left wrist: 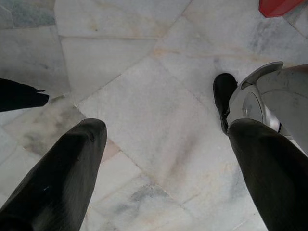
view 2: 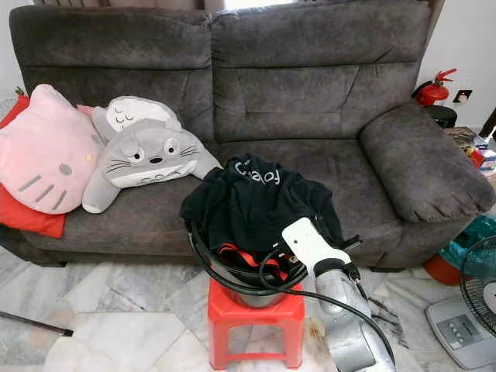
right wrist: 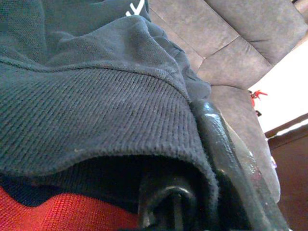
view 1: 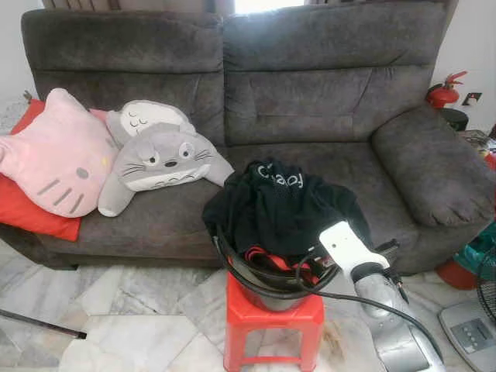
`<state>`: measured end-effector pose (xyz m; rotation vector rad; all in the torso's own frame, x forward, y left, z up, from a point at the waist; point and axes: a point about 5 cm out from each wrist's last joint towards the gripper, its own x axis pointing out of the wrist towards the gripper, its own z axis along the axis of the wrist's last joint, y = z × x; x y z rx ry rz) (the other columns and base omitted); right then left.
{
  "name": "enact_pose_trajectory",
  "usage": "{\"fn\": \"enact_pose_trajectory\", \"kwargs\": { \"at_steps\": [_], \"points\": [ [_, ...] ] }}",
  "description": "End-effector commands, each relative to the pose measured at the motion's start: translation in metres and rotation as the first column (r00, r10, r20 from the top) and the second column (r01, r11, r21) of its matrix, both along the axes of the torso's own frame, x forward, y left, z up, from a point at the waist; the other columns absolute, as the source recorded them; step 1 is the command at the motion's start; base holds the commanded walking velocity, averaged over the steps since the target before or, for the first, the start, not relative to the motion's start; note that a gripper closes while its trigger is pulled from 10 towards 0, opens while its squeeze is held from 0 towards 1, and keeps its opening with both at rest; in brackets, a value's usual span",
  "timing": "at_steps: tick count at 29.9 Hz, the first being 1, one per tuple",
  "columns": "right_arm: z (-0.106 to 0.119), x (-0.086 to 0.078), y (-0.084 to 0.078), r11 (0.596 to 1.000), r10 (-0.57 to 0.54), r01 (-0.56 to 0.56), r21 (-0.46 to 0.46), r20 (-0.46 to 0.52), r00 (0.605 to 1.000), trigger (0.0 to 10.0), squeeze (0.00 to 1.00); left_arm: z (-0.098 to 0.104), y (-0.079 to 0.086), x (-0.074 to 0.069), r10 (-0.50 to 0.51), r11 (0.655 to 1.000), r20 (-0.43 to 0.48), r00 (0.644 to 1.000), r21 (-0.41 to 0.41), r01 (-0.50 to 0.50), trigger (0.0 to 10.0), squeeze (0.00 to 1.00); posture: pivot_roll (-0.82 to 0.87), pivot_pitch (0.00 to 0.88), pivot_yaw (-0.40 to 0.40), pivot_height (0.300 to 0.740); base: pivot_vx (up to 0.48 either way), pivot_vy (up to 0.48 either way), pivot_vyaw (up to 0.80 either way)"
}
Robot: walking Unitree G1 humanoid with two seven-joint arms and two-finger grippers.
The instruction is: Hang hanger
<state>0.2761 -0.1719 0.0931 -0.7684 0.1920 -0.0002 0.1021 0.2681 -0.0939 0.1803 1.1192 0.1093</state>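
Observation:
A black bucket point(view 1: 267, 293) stands on a red plastic stool point(view 1: 273, 316) in front of the sofa. A black garment with white lettering point(view 1: 279, 203) is heaped over the bucket, with a bit of red cloth point(view 1: 267, 260) under it. My right arm's white wrist point(view 1: 346, 246) reaches in from the right, and its gripper has one finger under the garment's hem and the other outside it at the bucket's rim point(right wrist: 216, 139). The right wrist view is pressed against the dark knit fabric point(right wrist: 91, 110). My left gripper point(left wrist: 168, 159) hangs open over the marble floor, holding nothing.
The grey sofa point(view 1: 310, 108) carries a pink cat cushion point(view 1: 58, 155), a grey plush point(view 1: 159, 155) and a red cushion point(view 1: 31, 213). A fire extinguisher point(view 1: 443, 93) stands at the back right, a fan point(view 2: 477, 298) at the right, and a black rod point(view 1: 39, 323) lies on the floor at the left.

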Motion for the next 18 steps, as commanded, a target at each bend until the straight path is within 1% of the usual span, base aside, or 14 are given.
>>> {"fn": "enact_pose_trajectory", "kwargs": {
  "at_steps": [1,2,3,4,6,7,9,10,13,14,15,16,17,18],
  "points": [
    [0.002,0.003,0.003,1.000,0.007,-0.007,0.019,0.016,1.000,0.0,0.00,0.000,0.005,-0.004,-0.006,1.000,-0.023,1.000,0.016,0.007,10.0,0.00,-0.09,0.000,0.054,0.716,0.000,0.000,0.00],
    [0.002,0.002,0.002,0.998,-0.012,0.011,0.061,0.020,1.000,0.7,0.00,0.000,0.005,-0.004,-0.007,1.000,-0.023,1.000,0.016,0.008,10.0,0.00,-0.09,0.000,0.054,0.716,0.000,0.000,0.00],
    [0.001,0.002,0.002,0.983,-0.057,0.053,0.178,0.020,0.998,10.0,0.00,0.000,0.005,-0.004,-0.009,1.000,-0.024,1.000,0.017,0.010,10.0,0.00,-0.09,0.000,0.055,0.716,0.000,0.000,0.00],
    [0.000,0.001,0.001,0.965,-0.087,0.080,0.251,0.015,0.996,10.0,0.00,0.000,0.005,-0.004,-0.010,1.000,-0.025,1.000,0.017,0.011,10.0,0.00,-0.09,0.000,0.055,0.716,0.000,0.000,0.00],
    [0.000,0.001,0.000,0.935,-0.118,0.105,0.338,0.017,0.993,10.0,0.00,0.000,0.005,-0.005,-0.011,1.000,-0.025,1.000,0.018,0.012,10.0,0.00,-0.09,0.000,0.056,0.716,0.000,0.000,0.00],
    [0.002,0.000,0.001,0.911,-0.127,0.103,0.399,0.034,0.991,10.0,0.00,0.000,0.006,-0.005,-0.012,1.000,-0.026,1.000,0.018,0.013,10.0,0.00,-0.09,0.000,0.057,0.716,0.000,0.000,0.00],
    [0.004,0.000,0.001,0.882,-0.150,0.113,0.457,0.046,0.988,10.0,0.00,0.001,0.006,-0.005,-0.015,1.000,-0.028,0.999,0.019,0.016,10.0,0.00,-0.09,0.000,0.059,0.716,0.000,0.000,0.00],
    [0.008,0.000,0.000,0.851,-0.175,0.120,0.511,0.061,0.983,10.0,0.00,0.001,0.006,-0.005,-0.017,1.000,-0.029,0.999,0.021,0.018,10.0,0.00,-0.09,0.000,0.060,0.716,0.000,0.000,0.00],
    [0.015,0.001,0.000,0.810,-0.195,0.106,0.576,0.094,0.976,10.0,0.00,0.001,0.007,-0.005,-0.019,1.000,-0.029,0.999,0.022,0.020,10.0,0.00,-0.09,0.000,0.060,0.716,0.000,0.000,0.00],
    [0.019,0.002,0.001,0.789,-0.197,0.091,0.608,0.110,0.974,10.0,0.00,0.001,0.007,-0.006,-0.021,1.000,-0.030,0.999,0.022,0.022,10.0,0.00,-0.09,0.000,0.065,0.716,0.000,0.000,0.00],
    [0.026,0.004,0.004,0.756,-0.199,0.060,0.652,0.142,0.970,10.0,0.00,0.001,0.007,-0.006,-0.023,0.999,-0.031,0.999,0.023,0.023,10.0,0.00,-0.09,0.000,0.065,0.716,0.000,0.000,0.00],
    [0.026,0.004,0.004,0.756,-0.199,0.060,0.652,0.142,0.970,10.0,0.00,0.001,0.007,-0.006,-0.023,0.999,-0.031,0.999,0.023,0.023,10.0,0.00,-0.09,0.000,0.065,0.716,0.000,0.000,0.00],
    [0.033,0.006,0.005,0.735,-0.199,0.030,0.678,0.173,0.965,10.0,0.00,0.001,0.007,-0.006,-0.023,0.999,-0.031,0.999,0.023,0.024,10.0,0.00,-0.09,0.000,0.065,0.716,0.000,0.000,0.00],
    [0.033,0.006,0.005,0.735,-0.199,0.030,0.678,0.173,0.965,10.0,0.00,0.001,0.007,-0.006,-0.023,0.999,-0.031,0.999,0.023,0.024,10.0,0.00,-0.09,0.000,0.065,0.716,0.000,0.000,0.00]
  ]
}}
